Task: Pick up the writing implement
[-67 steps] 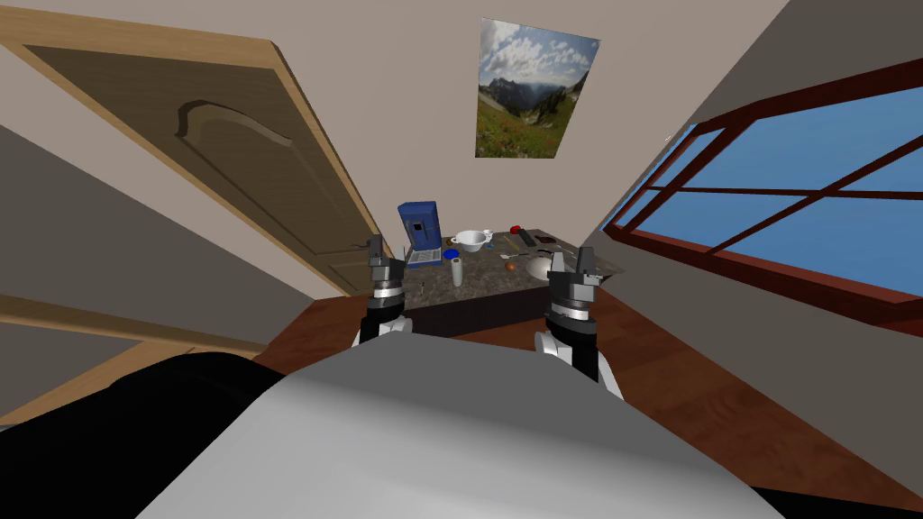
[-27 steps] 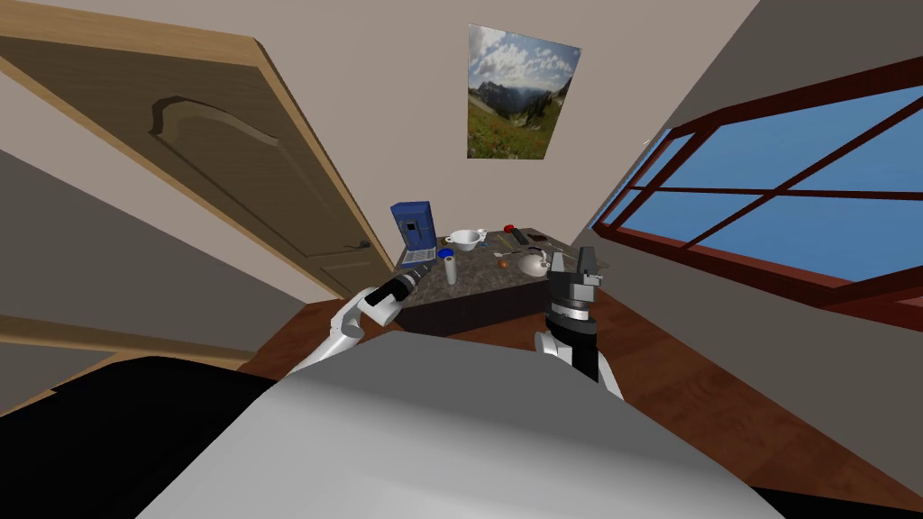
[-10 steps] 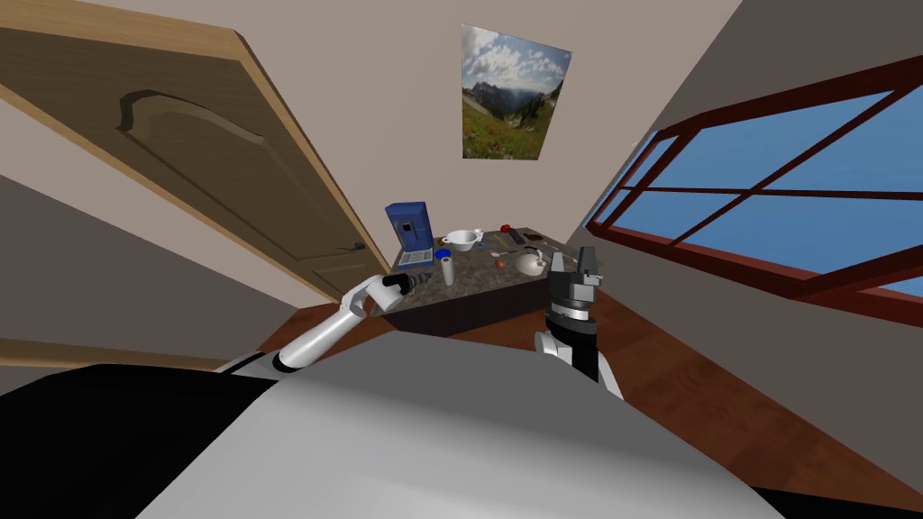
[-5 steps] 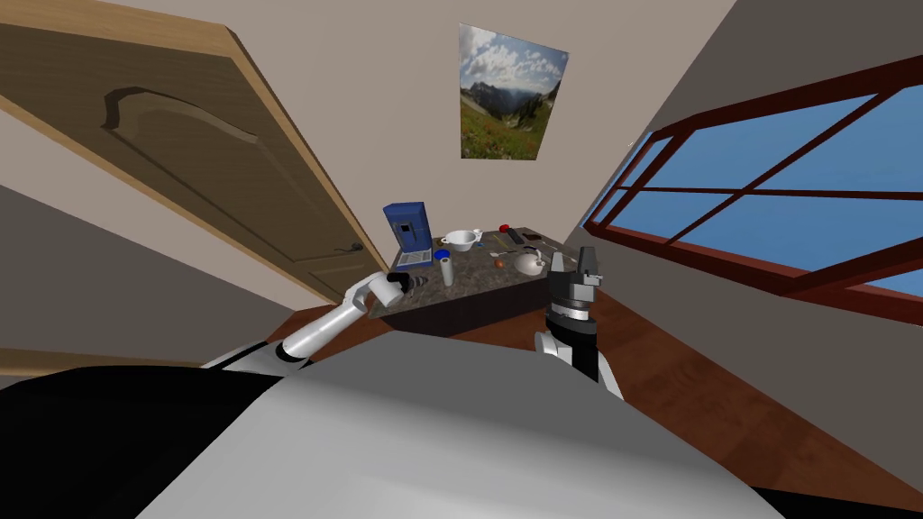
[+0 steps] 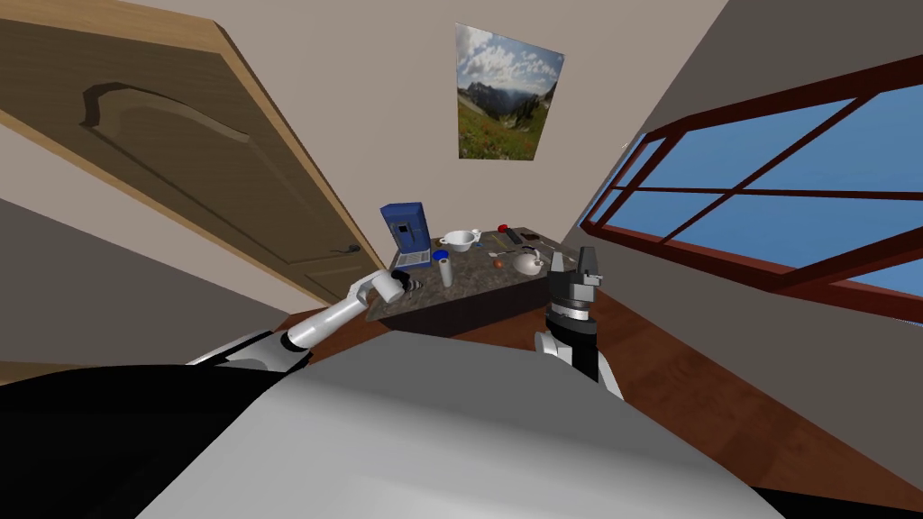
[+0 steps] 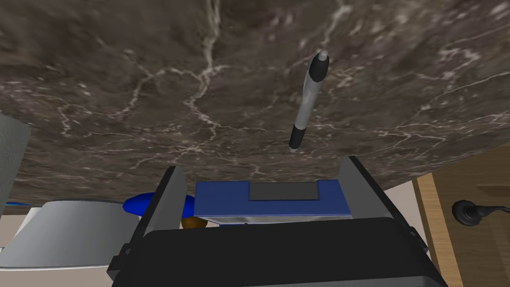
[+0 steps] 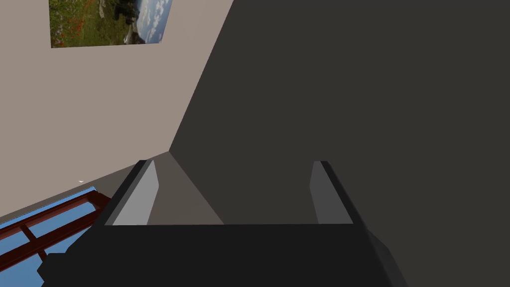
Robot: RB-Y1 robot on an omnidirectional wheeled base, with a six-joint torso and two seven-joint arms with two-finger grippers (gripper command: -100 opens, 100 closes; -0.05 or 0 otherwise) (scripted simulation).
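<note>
Wooden door, far left, and red-framed window, right, flank a beige wall carrying a landscape picture.

Table with a dark, white-veined marbled top stands against that wall. On it:
- a blue box-shaped appliance at the far left
- a white bowl just right of the appliance
- a white teapot-like vessel further right
- a white upright cylinder nearer, with a small blue item just behind it
- several small items at the far right, too small to identify

Left gripper is extended over the table's near left corner. In the left wrist view its fingers stand apart, with nothing between them but the tabletop and the blue appliance beyond.

Right gripper is held upright off the table's near right edge. Its fingers are likewise spread and empty.

Pen, grey with black grip and black end, lies flat on the marbled top just ahead of the left gripper's fingertips. It touches neither finger and lies closer to one than the other.
</note>
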